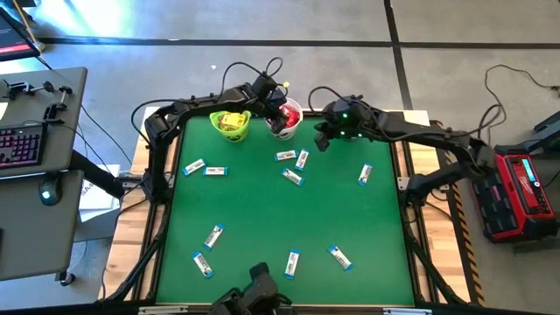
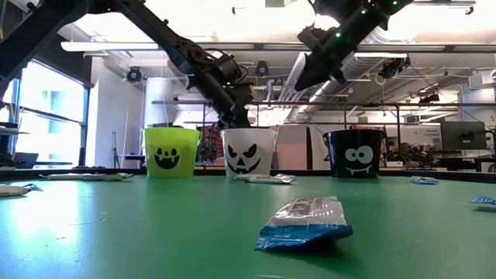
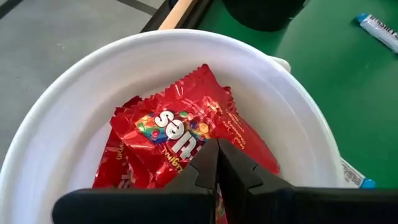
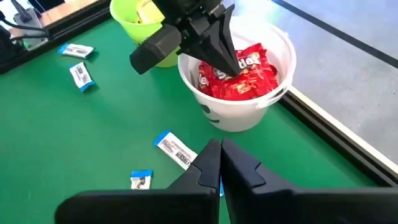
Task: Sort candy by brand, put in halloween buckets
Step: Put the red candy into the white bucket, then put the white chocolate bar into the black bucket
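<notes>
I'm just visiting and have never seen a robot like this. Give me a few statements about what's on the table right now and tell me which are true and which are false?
1. The white bucket holds red packets. True.
2. The left gripper is down inside the lime green bucket. False: it reaches into the white bucket, fingers closed together.
3. Blue-and-white bars lie scattered on the green table. True.
4. The lime green bucket is empty. False: yellow packets show inside it.
5. The right gripper holds a blue-and-white bar. False: its fingers are shut on nothing, above the table near the white bucket.
6. The black bucket stands upright. True.
</notes>
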`<control>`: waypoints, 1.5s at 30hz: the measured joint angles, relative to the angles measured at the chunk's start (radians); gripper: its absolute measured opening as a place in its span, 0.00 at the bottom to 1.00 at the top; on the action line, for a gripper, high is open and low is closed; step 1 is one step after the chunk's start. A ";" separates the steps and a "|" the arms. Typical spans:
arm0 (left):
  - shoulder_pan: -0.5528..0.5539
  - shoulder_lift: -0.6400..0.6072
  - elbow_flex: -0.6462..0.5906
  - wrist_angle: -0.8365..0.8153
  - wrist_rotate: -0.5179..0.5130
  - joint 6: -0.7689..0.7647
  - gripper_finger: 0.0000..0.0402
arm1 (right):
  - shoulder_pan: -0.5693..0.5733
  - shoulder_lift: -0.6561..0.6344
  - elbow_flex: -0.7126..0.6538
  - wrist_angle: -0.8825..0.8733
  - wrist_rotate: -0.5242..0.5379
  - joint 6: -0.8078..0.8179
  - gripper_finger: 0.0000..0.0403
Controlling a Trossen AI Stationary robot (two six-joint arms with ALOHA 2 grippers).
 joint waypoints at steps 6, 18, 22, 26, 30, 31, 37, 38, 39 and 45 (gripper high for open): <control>-0.003 -0.007 0.020 -0.006 -0.008 0.002 0.00 | -0.001 -0.034 -0.024 -0.048 0.001 -0.027 0.00; -0.043 -0.142 0.028 0.006 -0.016 -0.060 0.00 | 0.000 -0.048 -0.028 -0.113 -0.066 -0.131 0.00; -0.067 -0.202 -0.059 0.094 -0.025 -0.114 0.00 | 0.000 -0.048 -0.028 -0.113 -0.092 -0.153 0.00; -0.101 -0.297 -0.185 0.216 -0.089 -0.159 0.00 | 0.014 -0.056 -0.066 -0.045 -0.105 -0.160 0.00; -0.151 -0.414 -0.317 0.297 -0.158 -0.182 0.00 | 0.047 -0.073 -0.158 0.046 -0.139 -0.120 0.00; -0.166 -0.444 -0.349 0.321 -0.175 -0.183 0.00 | 0.062 -0.076 -0.180 0.058 -0.138 -0.112 0.00; -0.260 -0.632 -0.534 0.358 -0.244 -0.274 0.00 | 0.164 -0.078 -0.262 0.161 -0.176 -0.064 0.00; -0.277 -0.657 -0.561 0.361 -0.259 -0.290 0.00 | 0.181 -0.078 -0.270 0.175 -0.199 -0.055 0.00; -0.297 -0.682 -0.589 0.363 -0.276 -0.305 0.00 | 0.199 -0.078 -0.276 0.182 -0.210 -0.039 0.00; -0.407 -0.814 -0.728 0.368 -0.341 -0.383 0.00 | 0.297 -0.076 -0.315 0.227 -0.157 0.055 0.04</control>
